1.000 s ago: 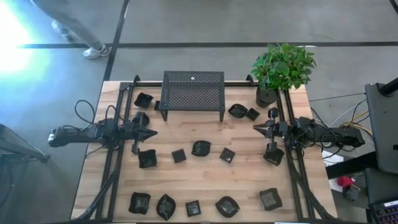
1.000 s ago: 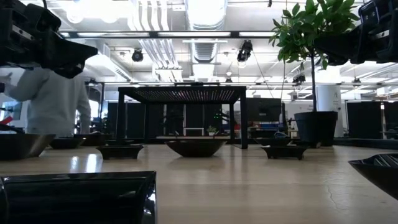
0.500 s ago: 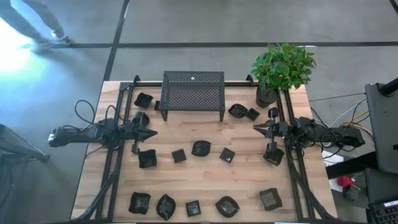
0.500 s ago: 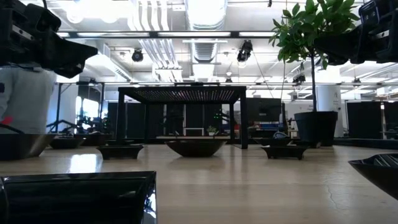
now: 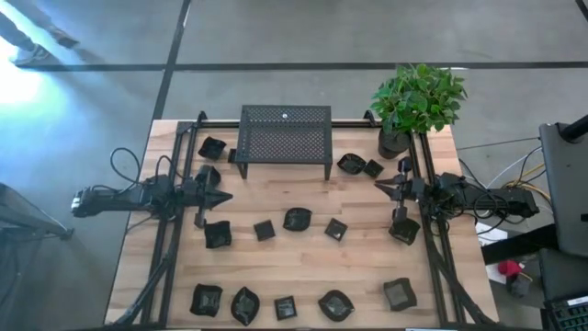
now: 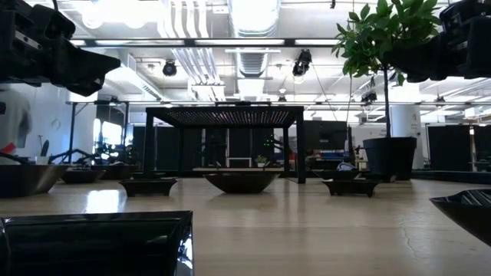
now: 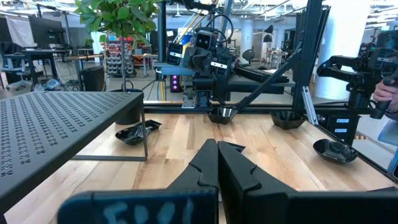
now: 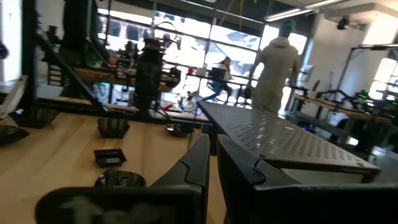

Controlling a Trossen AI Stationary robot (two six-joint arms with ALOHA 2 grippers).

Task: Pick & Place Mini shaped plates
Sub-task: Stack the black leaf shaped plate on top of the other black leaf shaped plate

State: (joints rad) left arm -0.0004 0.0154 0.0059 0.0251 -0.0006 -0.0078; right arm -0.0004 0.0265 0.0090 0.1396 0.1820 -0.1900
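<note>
Both arms hover above the table with nothing held, apparently parked before a pick. The left gripper sits near the left edge, fingers pressed together and empty. The right gripper sits near the right edge, fingers nearly touching, a thin gap visible in its wrist view, also empty. They point at each other across the middle, likely so either can reach the plates. The plates lie scattered on the wood: a row along the front edge, a few mid-table, two by the left rail, two just right of the stand, one under the right arm. The stand sits at the back edge, centred, top bare, probably the drop target. The plant fills the back right corner. No plate moved yet, by the look of it.
</note>
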